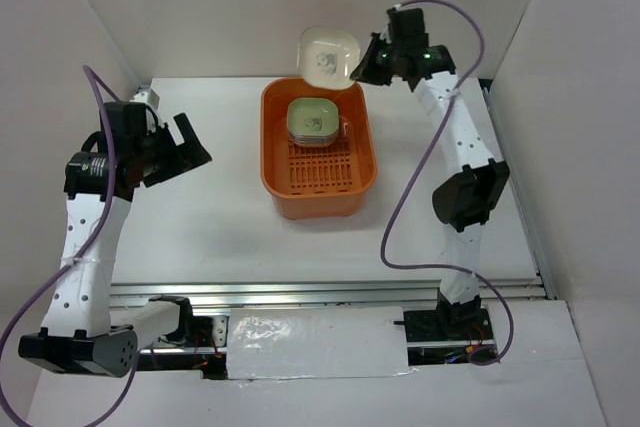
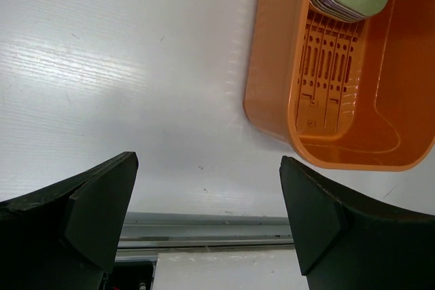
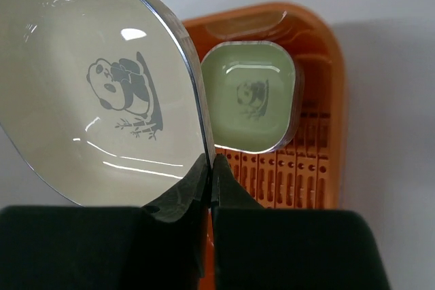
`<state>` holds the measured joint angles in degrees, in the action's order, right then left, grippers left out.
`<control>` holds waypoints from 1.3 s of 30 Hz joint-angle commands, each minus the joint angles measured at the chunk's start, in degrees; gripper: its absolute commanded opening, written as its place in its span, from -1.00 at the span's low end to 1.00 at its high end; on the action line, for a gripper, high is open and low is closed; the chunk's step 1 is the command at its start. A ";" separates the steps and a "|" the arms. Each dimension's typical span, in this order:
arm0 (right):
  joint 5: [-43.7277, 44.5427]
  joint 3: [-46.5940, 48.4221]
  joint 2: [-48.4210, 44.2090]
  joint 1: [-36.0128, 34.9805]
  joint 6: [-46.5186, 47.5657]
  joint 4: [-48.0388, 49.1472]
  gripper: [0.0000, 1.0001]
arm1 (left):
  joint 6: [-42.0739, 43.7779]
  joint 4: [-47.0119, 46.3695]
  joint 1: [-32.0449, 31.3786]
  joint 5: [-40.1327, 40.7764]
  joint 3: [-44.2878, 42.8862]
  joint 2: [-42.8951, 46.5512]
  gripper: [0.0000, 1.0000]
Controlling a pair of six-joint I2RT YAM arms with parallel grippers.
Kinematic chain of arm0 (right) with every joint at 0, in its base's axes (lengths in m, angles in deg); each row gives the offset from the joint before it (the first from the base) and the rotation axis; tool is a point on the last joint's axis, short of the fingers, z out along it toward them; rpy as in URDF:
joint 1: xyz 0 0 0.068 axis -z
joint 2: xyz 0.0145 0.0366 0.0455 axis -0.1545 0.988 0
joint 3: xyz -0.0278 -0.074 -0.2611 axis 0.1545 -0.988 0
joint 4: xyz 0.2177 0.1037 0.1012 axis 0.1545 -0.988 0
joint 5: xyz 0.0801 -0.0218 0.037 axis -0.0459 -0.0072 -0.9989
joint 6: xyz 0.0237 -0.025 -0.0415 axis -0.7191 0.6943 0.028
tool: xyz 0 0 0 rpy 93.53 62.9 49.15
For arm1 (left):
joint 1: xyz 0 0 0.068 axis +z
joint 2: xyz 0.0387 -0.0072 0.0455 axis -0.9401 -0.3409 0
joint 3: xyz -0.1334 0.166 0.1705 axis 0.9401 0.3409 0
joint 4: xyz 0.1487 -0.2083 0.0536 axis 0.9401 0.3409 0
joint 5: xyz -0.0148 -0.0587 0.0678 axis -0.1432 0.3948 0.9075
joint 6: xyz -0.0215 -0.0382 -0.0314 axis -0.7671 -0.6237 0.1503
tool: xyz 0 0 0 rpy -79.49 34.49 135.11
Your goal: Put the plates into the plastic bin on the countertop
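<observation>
One cream plate [image 1: 329, 55] rim-pinched in my R gripper [image 1: 360, 65] | stack [image 1: 313, 119] in bin [image 1: 300, 197] just below it in frame | L gripper [image 1: 190, 145] released, farther off.

We see a cream plate [image 3: 88, 93] printed with a black-and-white panda and a dark bamboo sprig. The green plate [image 3: 250, 96] carries the same panda, greyer in tone, and under it we make out a purple plate [image 2: 326, 6] by its edge. The bin [image 1: 275, 147] is orange, its bottom patterned with slots. The tabletop [image 1: 200, 217] is white. The left gripper [image 2: 209, 164] and right gripper [image 3: 209, 168] are black, and the cables [image 1: 420, 177] are purple.
</observation>
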<state>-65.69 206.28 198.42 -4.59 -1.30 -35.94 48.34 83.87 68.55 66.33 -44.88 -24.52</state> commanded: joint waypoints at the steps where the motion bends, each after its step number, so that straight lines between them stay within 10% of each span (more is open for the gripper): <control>1: 0.88 2.04 2.90 -3.13 1.57 -0.56 -1.00 | 1.96 0.82 0.55 -2.13 0.03 2.87 0.99; 16: 2.65 4.58 11.09 -5.51 -2.65 3.22 -0.78 | 1.87 3.37 0.38 -0.29 7.33 10.35 0.99; 18: 3.17 5.64 10.48 -6.21 -3.09 3.31 -0.24 | 2.13 3.54 0.38 -0.03 6.80 10.08 0.99; 19: 3.26 5.47 9.60 -6.39 -3.27 3.92 0.65 | 2.05 3.46 0.29 -0.11 6.54 9.65 0.99; 20: 3.09 5.47 9.16 -6.21 -3.88 3.93 1.00 | 2.14 3.37 0.38 -0.11 6.36 9.47 0.99; 31: 4.13 3.55 -19.03 -1.82 -1.27 2.35 1.00 | 1.79 5.91 0.99 8.92 -2.94 4.03 0.99; 39: 12.65 -13.05 -45.38 1.53 9.47 -13.11 1.00 | -0.41 11.98 3.28 26.60 -26.59 -7.84 0.99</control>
<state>-57.17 198.56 157.50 -2.03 2.17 -38.06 49.39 93.88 71.65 83.99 -65.85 -31.58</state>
